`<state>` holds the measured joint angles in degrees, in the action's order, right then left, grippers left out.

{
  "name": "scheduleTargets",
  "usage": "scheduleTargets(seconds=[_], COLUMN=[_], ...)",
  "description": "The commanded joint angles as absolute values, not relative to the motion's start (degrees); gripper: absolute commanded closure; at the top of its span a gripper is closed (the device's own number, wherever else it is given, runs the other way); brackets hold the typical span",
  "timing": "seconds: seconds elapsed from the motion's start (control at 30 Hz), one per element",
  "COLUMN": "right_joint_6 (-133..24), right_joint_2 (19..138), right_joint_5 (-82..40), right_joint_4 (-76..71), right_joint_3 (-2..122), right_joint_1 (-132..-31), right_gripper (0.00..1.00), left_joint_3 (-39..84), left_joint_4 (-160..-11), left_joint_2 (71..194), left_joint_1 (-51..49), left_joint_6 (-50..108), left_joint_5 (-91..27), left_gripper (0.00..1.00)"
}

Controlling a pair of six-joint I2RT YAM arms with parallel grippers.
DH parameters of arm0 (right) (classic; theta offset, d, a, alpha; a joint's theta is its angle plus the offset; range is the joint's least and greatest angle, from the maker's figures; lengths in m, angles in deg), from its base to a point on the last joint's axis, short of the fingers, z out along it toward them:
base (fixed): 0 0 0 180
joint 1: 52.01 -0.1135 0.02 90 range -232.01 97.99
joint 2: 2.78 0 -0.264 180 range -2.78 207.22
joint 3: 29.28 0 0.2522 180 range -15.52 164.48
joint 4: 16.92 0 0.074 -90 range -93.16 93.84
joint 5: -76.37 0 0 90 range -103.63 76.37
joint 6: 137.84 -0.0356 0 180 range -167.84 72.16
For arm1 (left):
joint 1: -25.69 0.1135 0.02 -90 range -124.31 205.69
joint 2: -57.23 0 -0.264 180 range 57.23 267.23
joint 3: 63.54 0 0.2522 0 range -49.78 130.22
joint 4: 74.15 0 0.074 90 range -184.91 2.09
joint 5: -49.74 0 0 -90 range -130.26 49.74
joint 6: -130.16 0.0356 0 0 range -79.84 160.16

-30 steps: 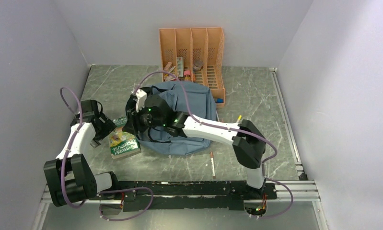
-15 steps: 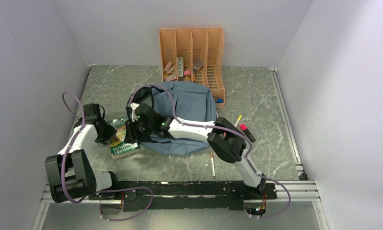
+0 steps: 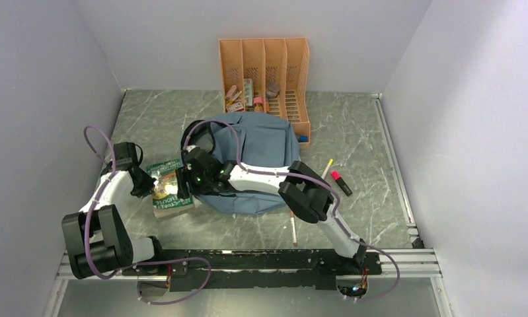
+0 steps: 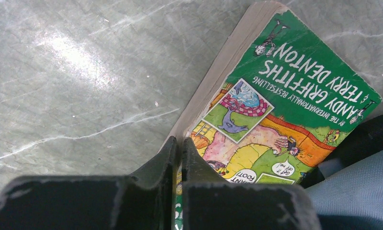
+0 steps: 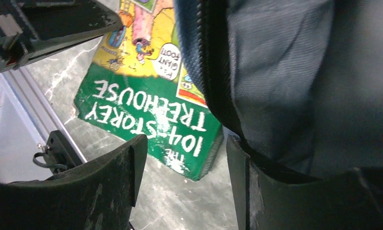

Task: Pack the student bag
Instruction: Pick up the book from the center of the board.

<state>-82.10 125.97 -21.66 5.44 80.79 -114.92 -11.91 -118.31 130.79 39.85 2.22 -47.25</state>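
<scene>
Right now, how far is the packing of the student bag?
Done: nothing visibly packed. In hand: nothing; the left gripper is shut empty at the edge of the book beside the student bag; the right gripper stands open at its zip edge. Left: the book, the marker and pencil on the table, perhaps the small items in the orange organizer.

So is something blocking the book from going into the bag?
Nothing separate lies between them: the book sits right against the bag. The bag's zip edge overlaps the book's side, with the right gripper open beside it. Whether the zip is open can't be seen.
</scene>
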Motion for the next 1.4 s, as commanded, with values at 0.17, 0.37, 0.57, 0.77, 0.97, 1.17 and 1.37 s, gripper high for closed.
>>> scheduleTargets(seconds=[0.17, 0.37, 0.57, 0.77, 0.97, 1.17, 1.37], right_joint_6=[-85.4, -88.2, -89.1, -89.3, -90.4, -94.4, -93.3], right_joint_2=[127.7, 127.2, 126.8, 130.3, 133.4, 133.5, 127.2], right_joint_5=[-19.3, -28.3, -33.5, -33.0, -27.3, -28.7, -25.3], right_joint_4=[9.2, 2.8, 0.1, 5.6, 8.6, 5.3, -0.7], right_joint_3=[78.5, 76.5, 75.6, 78.9, 80.2, 78.8, 73.3], right_joint_1=[-111.5, -111.2, -111.2, -111.2, -111.2, -111.1, -110.6], right_gripper=[0.31, 0.33, 0.38, 0.40, 0.32, 0.31, 0.32], left_joint_3=[-13.6, -14.1, -14.4, -14.3, -14.1, -14.6, -14.0], left_joint_4=[-115.8, -115.4, -115.4, -115.4, -115.6, -115.2, -116.1], left_joint_2=[134.8, 135.0, 135.1, 135.3, 135.2, 135.4, 135.2], left_joint_1=[40.0, 40.0, 40.0, 40.0, 40.0, 40.0, 40.0], left_joint_6=[2.1, 2.1, 1.9, 1.8, 2.1, 2.2, 2.2], left_joint_5=[-47.0, -46.7, -46.5, -46.2, -46.1, -44.8, -45.7], left_gripper=[0.95, 0.95, 0.95, 0.95, 0.95, 0.95, 0.95])
